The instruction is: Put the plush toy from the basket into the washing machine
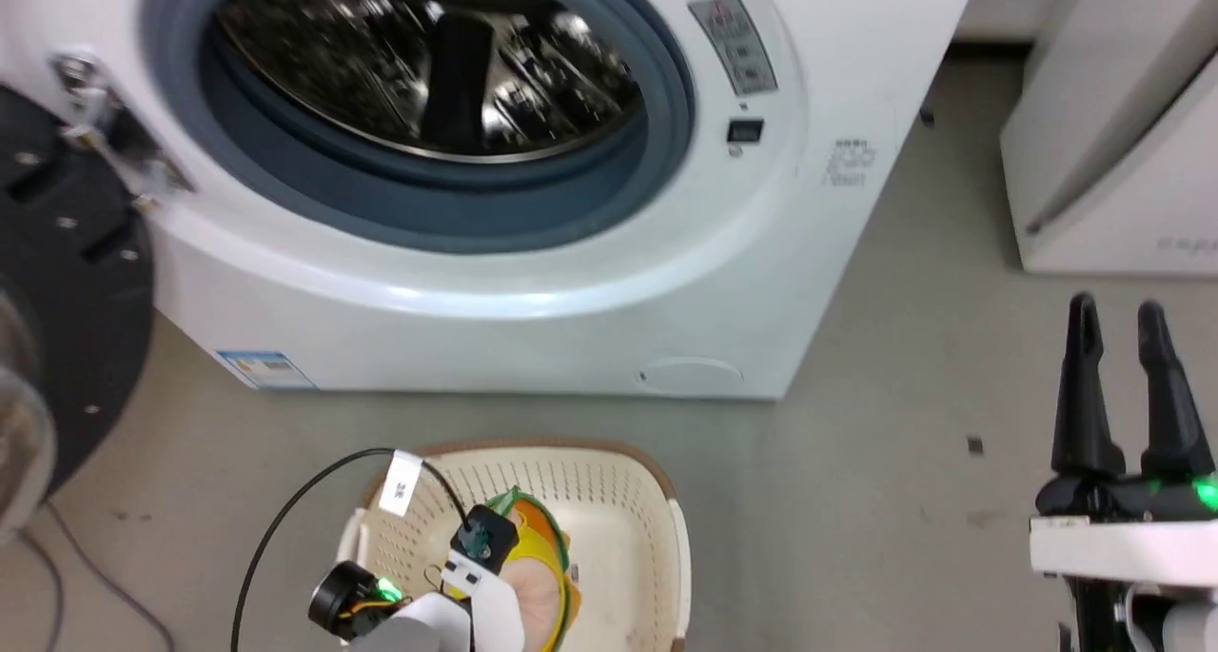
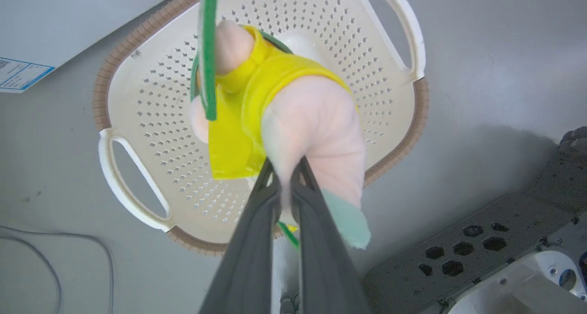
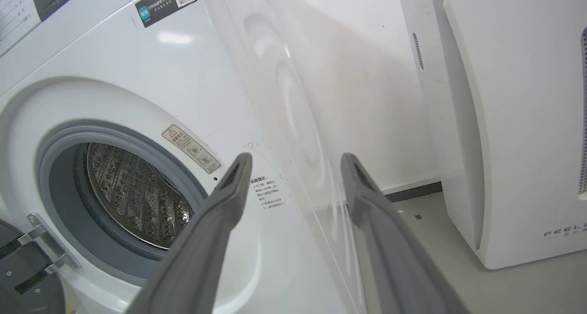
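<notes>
The left pincer (image 2: 284, 167) is closed on the plush toy (image 2: 312, 121). Its two dark fingers (image 2: 250, 254) are drawn nearly together and pinch a pale fold of the toy between their tips. The toy's yellow and green layers spread out beyond the fingertips.

In the head view, the toy sits over the interior of the basket (image 2: 151, 121), inside the line of the brown rim. Whether the toy touches the basket bottom cannot be determined. The basket stands on the grey floor (image 1: 856, 481), just in front of the washing machine (image 1: 533, 281).

The washing machine's black-rimmed door (image 1: 67, 281) is swung open to the robot's left. The grey gasket (image 1: 666, 119) and the steel drum (image 1: 428, 52) are exposed. No item is visible in the part of the drum that shows.

The right pincer (image 1: 1115, 307) is at the lower right of the head view, well apart from the basket. Its fingers are spread with a clear gap between them and hold nothing. In the right wrist view, they point toward the front right corner of the washing machine. A white slanted appliance (image 3: 518, 121) stands on the floor to the right of the machine.
</notes>
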`<state>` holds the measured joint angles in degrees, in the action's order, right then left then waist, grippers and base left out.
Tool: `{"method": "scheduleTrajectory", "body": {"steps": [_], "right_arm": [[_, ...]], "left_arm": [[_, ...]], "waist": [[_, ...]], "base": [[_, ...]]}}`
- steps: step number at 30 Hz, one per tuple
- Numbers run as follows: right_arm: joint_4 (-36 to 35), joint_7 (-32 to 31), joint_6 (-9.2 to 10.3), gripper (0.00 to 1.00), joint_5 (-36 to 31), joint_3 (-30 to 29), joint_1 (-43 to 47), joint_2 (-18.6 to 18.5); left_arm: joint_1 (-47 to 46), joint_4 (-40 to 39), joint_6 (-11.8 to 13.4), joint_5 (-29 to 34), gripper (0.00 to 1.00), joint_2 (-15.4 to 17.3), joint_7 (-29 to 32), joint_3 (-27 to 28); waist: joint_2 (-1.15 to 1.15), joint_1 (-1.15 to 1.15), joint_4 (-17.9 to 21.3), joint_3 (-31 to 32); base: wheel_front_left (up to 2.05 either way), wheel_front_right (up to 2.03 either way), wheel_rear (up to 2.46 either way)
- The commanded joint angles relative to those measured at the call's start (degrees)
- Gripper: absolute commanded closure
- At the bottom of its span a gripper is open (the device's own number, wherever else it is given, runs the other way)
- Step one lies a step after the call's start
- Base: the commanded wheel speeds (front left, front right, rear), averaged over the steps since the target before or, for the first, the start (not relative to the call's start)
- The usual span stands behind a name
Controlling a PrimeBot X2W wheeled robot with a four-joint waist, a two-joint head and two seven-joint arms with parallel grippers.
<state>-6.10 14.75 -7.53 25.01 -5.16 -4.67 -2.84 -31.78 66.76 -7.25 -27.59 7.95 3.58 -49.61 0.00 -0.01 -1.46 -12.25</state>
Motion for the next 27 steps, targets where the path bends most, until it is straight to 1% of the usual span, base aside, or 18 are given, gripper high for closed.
{"method": "scheduleTrajectory", "body": {"steps": [1, 7, 9, 10, 12, 18, 23, 27], "right_arm": [[0.24, 0.25, 0.04, 0.0, -0.55, -0.29, 1.48, -0.04], [0.37, 0.25, 0.04, 0.0, -0.56, -1.08, 4.26, -0.04], [0.33, 0.25, 0.04, 0.0, -0.55, -1.19, 4.85, -0.04], [0.33, 0.25, 0.04, 0.0, -0.55, -1.19, 4.85, -0.04], [0.31, 0.25, 0.04, 0.0, -0.52, -1.33, 5.34, -0.04], [0.31, 0.25, 0.04, 0.0, -0.44, -1.49, 6.35, -0.04], [0.21, 0.25, 0.04, 0.0, -0.37, -1.62, 6.97, -0.04], [0.08, 0.25, 0.04, 0.0, -0.33, -1.79, 7.05, -0.04]], "left_arm": [[0.87, -0.56, -0.24, -1.02, 1.0, 0.24, -1.85, -0.45], [1.79, -1.37, -0.24, -2.86, 1.0, 0.37, -8.21, -1.44], [1.67, -1.31, -0.24, -3.1, 1.0, 0.36, -10.65, -1.29], [1.67, -1.31, -0.24, -3.1, 1.0, 0.36, -10.65, -1.29], [1.46, -1.29, -0.17, -3.65, 1.0, 0.02, -12.79, -0.72], [0.63, -2.71, 1.16, -4.61, 1.0, -0.17, -17.11, 0.96], [0.29, -7.24, 4.0, -4.43, 1.0, 0.83, -18.45, 3.04], [0.85, -15.31, 7.3, -2.88, 1.0, 2.65, -18.54, 6.01]], "waist": [[0.0, 0.01, -1.89, 3.39], [0.0, 0.01, -3.38, 6.79], [0.0, 0.01, -3.73, 7.47], [0.0, 0.01, -3.73, 7.47], [0.0, 0.01, -4.07, 8.07], [0.0, 0.01, -4.7, 9.28], [0.0, 0.01, -5.0, 9.78], [0.0, 0.01, -5.06, 9.5]], "base": [[0.0, 0.0, 0.0], [0.0, 0.0, 0.0], [0.0, 0.0, 0.0], [0.0, 0.0, 0.0], [0.0, 0.0, 0.0], [0.0, 0.0, 0.0], [0.0, 0.0, 0.0], [0.0, 0.0, 0.0]]}}
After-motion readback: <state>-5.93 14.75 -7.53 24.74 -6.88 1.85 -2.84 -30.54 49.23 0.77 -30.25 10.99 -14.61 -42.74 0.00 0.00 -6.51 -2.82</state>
